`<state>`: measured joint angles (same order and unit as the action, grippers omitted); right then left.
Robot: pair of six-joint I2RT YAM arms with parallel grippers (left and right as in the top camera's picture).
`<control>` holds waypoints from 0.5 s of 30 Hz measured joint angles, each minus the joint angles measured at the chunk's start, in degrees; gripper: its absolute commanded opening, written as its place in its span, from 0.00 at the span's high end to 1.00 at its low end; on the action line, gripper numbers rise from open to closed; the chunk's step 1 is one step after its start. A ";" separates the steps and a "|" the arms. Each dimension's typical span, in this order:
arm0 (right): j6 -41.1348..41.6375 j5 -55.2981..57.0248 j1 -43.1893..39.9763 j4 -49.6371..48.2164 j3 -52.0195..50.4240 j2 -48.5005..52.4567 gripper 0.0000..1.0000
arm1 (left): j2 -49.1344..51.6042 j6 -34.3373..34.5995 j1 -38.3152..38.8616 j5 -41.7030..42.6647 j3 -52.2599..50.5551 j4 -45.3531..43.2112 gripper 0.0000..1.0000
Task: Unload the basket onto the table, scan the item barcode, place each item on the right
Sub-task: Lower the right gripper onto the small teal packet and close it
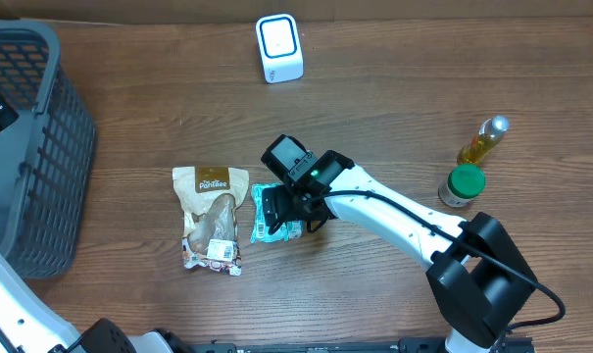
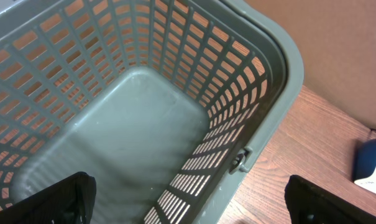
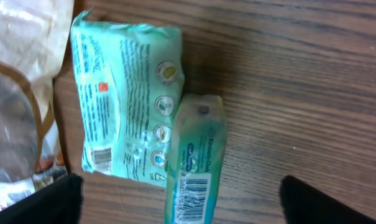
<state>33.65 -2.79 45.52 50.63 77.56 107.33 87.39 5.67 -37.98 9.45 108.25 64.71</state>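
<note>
Your right gripper (image 3: 178, 190) hung released above a slim, crinkly green pack (image 3: 197, 146). Your left gripper (image 2: 188, 190) gaped over the gridded plastic basket (image 2: 271, 74).

Your table holds: grey basket (image 1: 51, 147), far left; white scanner (image 1: 278, 49), top centre; brown pouch (image 1: 211, 211) beside teal packet (image 1: 269, 228), right gripper (image 1: 290, 208) above it; oil bottle (image 1: 482, 140), green-lidded jar (image 1: 463, 184), right.

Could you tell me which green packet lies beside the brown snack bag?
The wider green packet: it borders the brown snack bag, while the narrow packet lies on its other side.
</note>
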 measured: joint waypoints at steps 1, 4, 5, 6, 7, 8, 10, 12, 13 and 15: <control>0.07 0.11 0.00 0.04 0.00 0.00 0.23 | 0.00 0.00 0.00 0.02 0.00 0.02 0.00; 0.48 0.28 0.00 0.04 -0.07 0.00 0.35 | 0.00 -0.02 0.00 0.02 0.00 0.00 0.00; 0.55 0.28 0.00 0.11 -0.07 0.00 0.38 | 0.00 0.00 0.00 0.02 0.00 0.02 0.00; 0.59 0.28 0.00 0.17 -0.11 0.00 0.38 | 0.00 0.00 0.00 0.00 0.00 0.00 0.00; 0.81 0.31 0.00 0.09 -0.11 0.00 0.39 | 0.00 0.00 0.00 0.00 0.00 0.00 0.00; 0.81 0.31 0.00 0.15 -0.11 0.00 0.40 | 0.00 0.00 0.00 0.02 0.00 0.02 0.00; 0.81 0.31 0.00 0.11 -0.11 0.00 0.42 | 0.00 0.00 0.00 0.00 0.00 0.00 0.00; 0.83 0.31 0.00 0.13 -0.11 0.00 0.45 | 0.00 0.00 0.00 0.00 0.00 0.02 0.00; 0.83 0.28 0.00 0.11 -0.11 0.00 0.45 | 0.00 0.00 0.00 0.00 0.00 0.02 0.00; 0.87 0.31 0.00 0.13 -0.11 0.00 0.46 | 0.00 0.00 0.00 0.02 0.00 0.00 0.01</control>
<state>34.52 -2.48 45.52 50.76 77.45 107.33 87.39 5.67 -37.98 9.47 108.25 64.71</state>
